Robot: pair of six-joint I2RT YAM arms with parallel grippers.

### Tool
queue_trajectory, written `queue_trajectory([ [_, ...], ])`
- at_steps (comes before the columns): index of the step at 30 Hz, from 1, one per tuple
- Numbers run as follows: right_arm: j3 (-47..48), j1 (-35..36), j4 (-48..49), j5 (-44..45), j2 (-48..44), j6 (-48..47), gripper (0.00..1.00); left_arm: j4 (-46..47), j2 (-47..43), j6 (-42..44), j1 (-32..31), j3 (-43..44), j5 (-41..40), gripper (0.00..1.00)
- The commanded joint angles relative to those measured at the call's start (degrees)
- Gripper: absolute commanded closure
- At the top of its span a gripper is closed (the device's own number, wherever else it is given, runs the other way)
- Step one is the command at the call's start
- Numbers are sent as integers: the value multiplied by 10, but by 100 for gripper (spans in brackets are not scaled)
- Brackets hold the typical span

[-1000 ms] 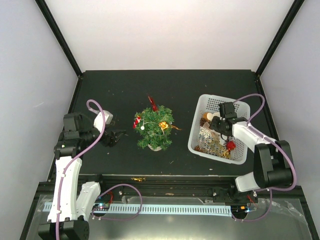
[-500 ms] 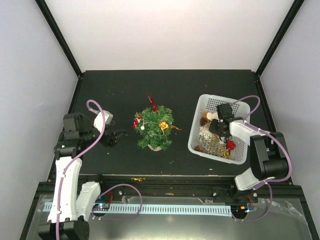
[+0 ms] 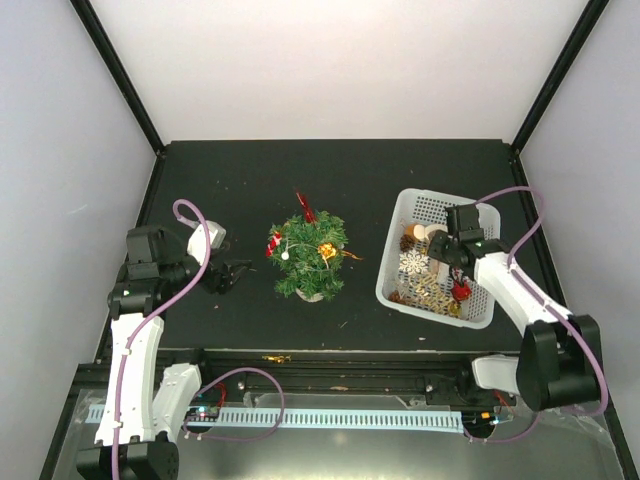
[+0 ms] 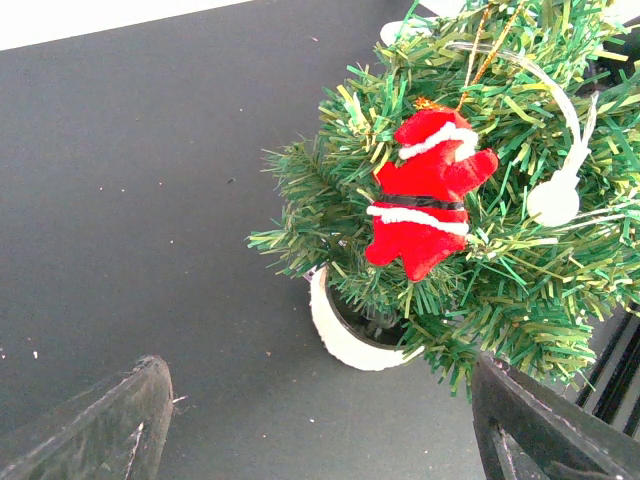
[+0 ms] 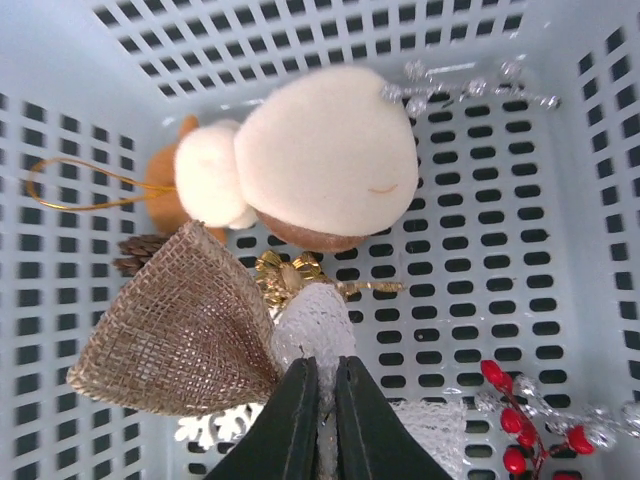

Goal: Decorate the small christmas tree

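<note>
At table centre: the small christmas tree stands upright on its white base, on the dark table.
Tree trimmings: a red Santa figure hangs on the tree's 9 o'clock side. A white ball pendant dangles just beside it. In the top view a gold piece sits toward 3 o'clock and a red spike sticks out at 12 o'clock.
Left gripper: it is high over the table at 9 o'clock from the tree, near the branches but not touching them. Its fingers are spread wide with nothing between them. Its wrist camera looks between them at the white base and the Santa figure.
Basket: white mesh, at 3 o'clock from the tree and well apart from it, with loose ornaments lying inside.
Right gripper: it points down inside the basket. Its fingers are drawn almost together and pinch the white lace of a burlap-and-lace ornament.
Around that grip, right wrist view: a cream plush figure lies at 12 o'clock, touching the ornament's gold bow. The burlap wing fans out at 9 o'clock. A pine cone shows at 10 o'clock and a red berry sprig at 4 o'clock.
</note>
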Motion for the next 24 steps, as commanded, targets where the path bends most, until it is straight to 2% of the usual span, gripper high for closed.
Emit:
queue_trajectory([
  [1, 18, 11, -32, 36, -47, -11, 91, 2, -3, 6, 3, 21, 11, 18],
  [4, 11, 19, -32, 34, -70, -12, 92, 2, -5, 5, 3, 21, 10, 18],
  [7, 5, 30, -25, 22, -100, -20, 99, 2, -8, 5, 3, 20, 9, 18],
  [13, -43, 36, 73, -116, -211, -27, 99, 1, -12, 6, 3, 21, 9, 18],
  [16, -27, 36, 46, -121, -182, -29, 95, -1, -12, 8, 3, 21, 11, 18],
  [19, 10, 36, -23, -53, -105, -26, 84, -1, -14, 8, 4, 21, 11, 18],
  [24, -1, 35, -14, -8, -84, -14, 84, -6, -20, 10, 3, 18, 9, 18],
])
